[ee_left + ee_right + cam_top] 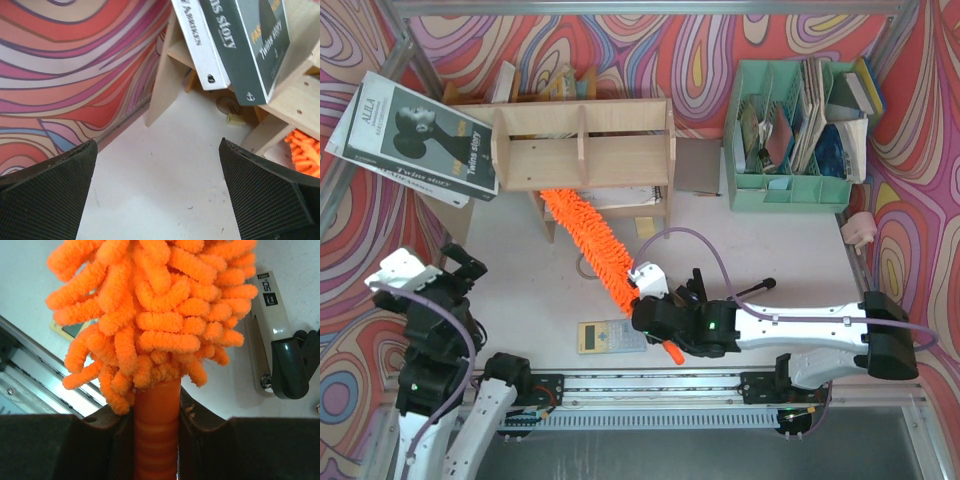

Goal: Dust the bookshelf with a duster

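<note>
Duster [155, 340] handle clamped, right wrist view; overhead shows head under bookshelf [585, 160].

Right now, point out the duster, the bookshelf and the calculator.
duster [591, 244], top view, middle of the fluffy head.
bookshelf [620, 160], top view, right-hand wooden panel.
calculator [605, 338], top view, middle of its face.

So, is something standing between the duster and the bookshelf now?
Nothing visible. The right end effector is shut on the handle of the duster, whose fluffy head reaches the bookshelf, its tip beneath the compartments. The calculator lies beside the handle, off that path.
</note>
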Action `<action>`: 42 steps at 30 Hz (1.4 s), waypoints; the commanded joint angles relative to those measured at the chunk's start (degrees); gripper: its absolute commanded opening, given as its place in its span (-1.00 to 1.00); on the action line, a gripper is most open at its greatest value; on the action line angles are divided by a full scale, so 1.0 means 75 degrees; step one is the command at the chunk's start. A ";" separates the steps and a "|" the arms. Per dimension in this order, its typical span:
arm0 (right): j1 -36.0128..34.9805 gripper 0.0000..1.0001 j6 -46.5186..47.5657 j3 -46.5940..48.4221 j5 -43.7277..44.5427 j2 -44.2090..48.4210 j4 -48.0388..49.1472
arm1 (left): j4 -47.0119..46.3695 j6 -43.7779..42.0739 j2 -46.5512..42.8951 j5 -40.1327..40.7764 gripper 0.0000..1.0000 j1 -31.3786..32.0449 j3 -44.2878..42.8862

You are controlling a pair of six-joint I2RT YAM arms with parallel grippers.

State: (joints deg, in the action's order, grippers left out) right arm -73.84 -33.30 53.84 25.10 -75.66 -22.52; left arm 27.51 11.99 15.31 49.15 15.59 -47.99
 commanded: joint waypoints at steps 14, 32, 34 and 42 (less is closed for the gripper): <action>0.0002 -1.00 -0.2037 -0.0983 0.1627 0.1981 -0.0264 | 0.0199 0.0042 0.0495 -0.0716 0.97 -0.0040 -0.0182; -0.0033 -1.00 -0.1124 -0.0532 0.0962 0.1017 0.1067 | 0.0217 0.0042 0.0525 -0.0700 0.97 -0.0040 -0.0187; -0.0029 -1.00 -0.1542 -0.0669 0.1333 0.1327 0.0606 | 0.0203 0.0042 0.0529 -0.0693 0.97 -0.0042 -0.0197; -0.0022 -1.00 -0.2103 -0.0841 0.1909 0.1906 0.0055 | 0.0248 0.0090 0.0537 -0.0736 0.97 -0.0040 -0.0230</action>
State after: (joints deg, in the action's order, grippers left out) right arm -73.95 -48.10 47.31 32.73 -62.50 -25.06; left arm 29.04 12.01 19.05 43.92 15.59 -48.34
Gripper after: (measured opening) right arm 0.331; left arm 0.984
